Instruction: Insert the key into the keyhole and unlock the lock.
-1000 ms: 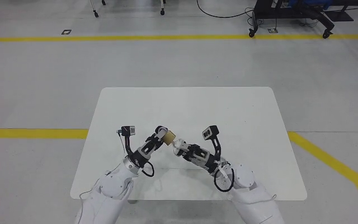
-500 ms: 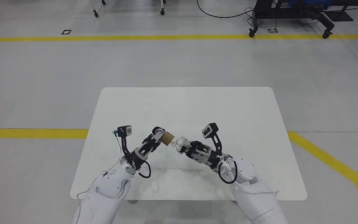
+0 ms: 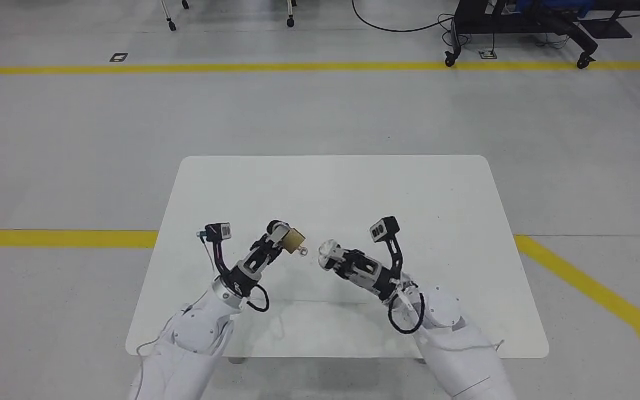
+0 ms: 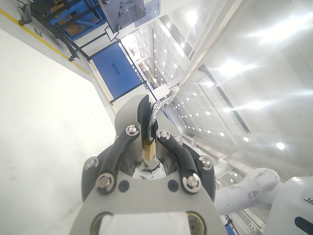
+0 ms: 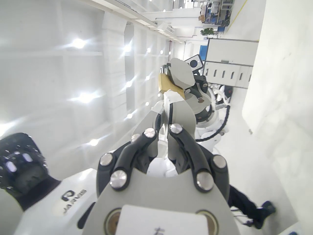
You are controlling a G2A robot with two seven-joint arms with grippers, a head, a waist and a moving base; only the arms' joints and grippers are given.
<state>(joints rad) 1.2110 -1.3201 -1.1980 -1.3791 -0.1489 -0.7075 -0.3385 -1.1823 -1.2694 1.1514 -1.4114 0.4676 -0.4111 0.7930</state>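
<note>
While the left fingers (image 4: 127, 117) clamp the lock (image 3: 291, 239) above the table (image 3: 400, 190), slightly nearer its left edge, the right gripper (image 3: 325, 250) hovers just beside it, fingers pressed together; whether they pinch the key I cannot tell. A tilted approach could miss the keyhole.

Top camera down onto the table (image 3: 400, 190); wrist cameras close behind their jaws, ceilingward, the lock (image 4: 148, 150) common to both.

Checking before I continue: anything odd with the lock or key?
Nothing looks damaged. The left gripper clamps the lock; the right gripper stands apart from it; the key is too small to make out.
</note>
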